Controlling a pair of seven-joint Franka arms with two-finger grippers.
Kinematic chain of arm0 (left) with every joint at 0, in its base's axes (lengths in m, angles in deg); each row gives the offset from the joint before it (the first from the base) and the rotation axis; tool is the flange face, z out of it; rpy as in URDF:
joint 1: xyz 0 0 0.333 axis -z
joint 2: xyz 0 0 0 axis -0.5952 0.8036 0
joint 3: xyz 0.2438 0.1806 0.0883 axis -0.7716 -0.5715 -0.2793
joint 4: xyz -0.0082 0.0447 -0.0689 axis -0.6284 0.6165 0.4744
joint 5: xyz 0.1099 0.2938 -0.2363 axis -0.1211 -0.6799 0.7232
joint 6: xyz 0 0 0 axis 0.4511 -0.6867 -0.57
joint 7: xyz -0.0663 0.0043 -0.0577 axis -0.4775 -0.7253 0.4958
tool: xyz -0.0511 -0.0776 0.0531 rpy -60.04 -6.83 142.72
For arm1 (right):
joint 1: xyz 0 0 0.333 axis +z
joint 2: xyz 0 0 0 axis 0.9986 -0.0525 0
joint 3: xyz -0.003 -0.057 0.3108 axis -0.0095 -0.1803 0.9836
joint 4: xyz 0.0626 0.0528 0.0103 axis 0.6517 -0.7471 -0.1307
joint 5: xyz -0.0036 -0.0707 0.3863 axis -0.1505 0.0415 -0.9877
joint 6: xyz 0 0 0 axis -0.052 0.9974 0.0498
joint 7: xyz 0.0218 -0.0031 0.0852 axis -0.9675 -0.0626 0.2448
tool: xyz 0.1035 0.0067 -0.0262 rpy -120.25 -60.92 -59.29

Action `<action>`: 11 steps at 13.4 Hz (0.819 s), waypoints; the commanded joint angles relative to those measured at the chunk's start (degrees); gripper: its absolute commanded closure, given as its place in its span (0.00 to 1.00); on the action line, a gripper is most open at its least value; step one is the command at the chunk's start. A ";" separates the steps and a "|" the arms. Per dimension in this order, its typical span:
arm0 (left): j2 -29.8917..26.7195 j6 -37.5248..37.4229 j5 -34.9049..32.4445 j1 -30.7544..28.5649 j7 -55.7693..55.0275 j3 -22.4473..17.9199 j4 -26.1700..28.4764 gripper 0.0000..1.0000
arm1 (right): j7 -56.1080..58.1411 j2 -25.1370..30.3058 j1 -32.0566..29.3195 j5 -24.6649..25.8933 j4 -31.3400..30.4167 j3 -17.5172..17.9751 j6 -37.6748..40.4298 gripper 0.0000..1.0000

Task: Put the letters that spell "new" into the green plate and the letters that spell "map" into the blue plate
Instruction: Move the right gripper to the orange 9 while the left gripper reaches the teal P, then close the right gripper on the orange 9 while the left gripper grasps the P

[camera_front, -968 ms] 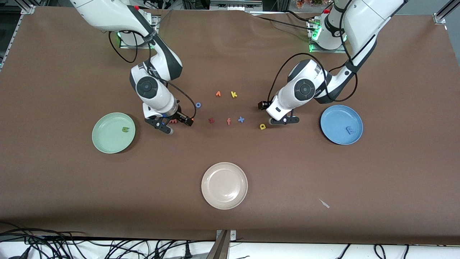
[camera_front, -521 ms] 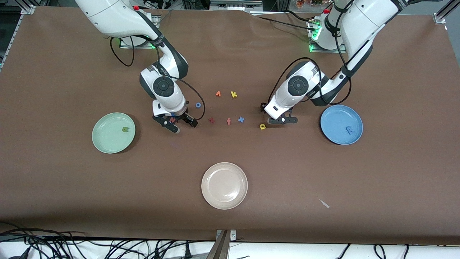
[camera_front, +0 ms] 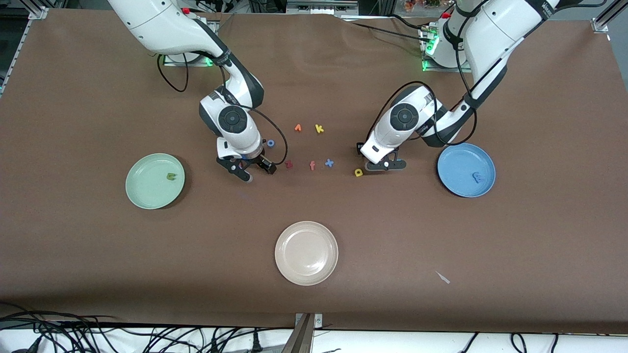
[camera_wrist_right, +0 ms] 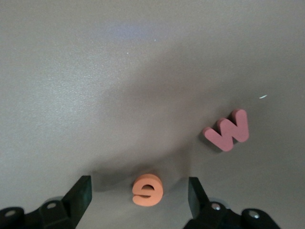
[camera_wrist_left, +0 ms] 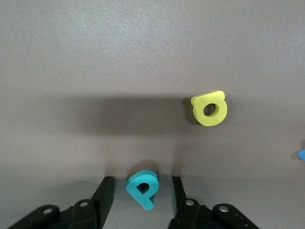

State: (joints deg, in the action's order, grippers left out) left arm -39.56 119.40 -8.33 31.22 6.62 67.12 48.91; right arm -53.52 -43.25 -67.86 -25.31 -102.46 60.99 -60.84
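Observation:
My left gripper [camera_wrist_left: 142,183] is down at the table, open, with the teal "p" [camera_wrist_left: 142,188] lying between its fingers and a gap on each side. The yellow "a" [camera_wrist_left: 209,108] lies close by on the table [camera_front: 358,172]. My right gripper [camera_wrist_right: 139,185] is also low and open, its fingers wide around the orange "e" [camera_wrist_right: 148,190]. The salmon "w" [camera_wrist_right: 228,130] lies beside it. The green plate [camera_front: 147,191] holds the dark green "n" [camera_front: 170,177]. The blue plate [camera_front: 456,162] holds the light blue "m" [camera_front: 477,177].
Between the two grippers lie a dark red "z" [camera_front: 289,164], a salmon "f" [camera_front: 312,165], a blue "x" [camera_front: 329,163], a yellow "k" [camera_front: 319,128], an orange piece [camera_front: 298,128] and a blue ring [camera_front: 270,143]. A cream plate [camera_front: 306,252] sits nearer the front camera.
My right arm has moved toward the middle of the table, away from the green plate. My left gripper has shifted slightly and its fingers have narrowed.

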 commanded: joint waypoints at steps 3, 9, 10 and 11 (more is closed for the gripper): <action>0.50 0.10 -2.36 1.18 -1.71 -0.34 -0.75 0.70 | -1.46 -0.99 0.82 1.59 1.24 -0.47 -0.38 0.49; -0.11 -0.60 -2.36 0.66 -1.28 -0.25 -1.36 0.91 | -1.37 -0.99 1.00 1.59 1.07 -0.47 -0.38 0.65; -0.46 -0.95 -2.36 0.13 -0.93 -0.16 -2.06 0.91 | -1.37 -0.99 1.00 1.67 1.07 -0.47 -0.38 0.69; -1.60 -2.96 -2.36 -0.22 -0.75 -0.07 -3.11 0.91 | -1.20 -1.07 1.08 1.68 1.07 -0.47 -0.38 0.76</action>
State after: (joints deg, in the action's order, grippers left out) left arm -39.69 119.19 -8.37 31.54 6.61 67.03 47.80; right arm -53.56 -43.45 -67.51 -24.91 -102.00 60.97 -61.24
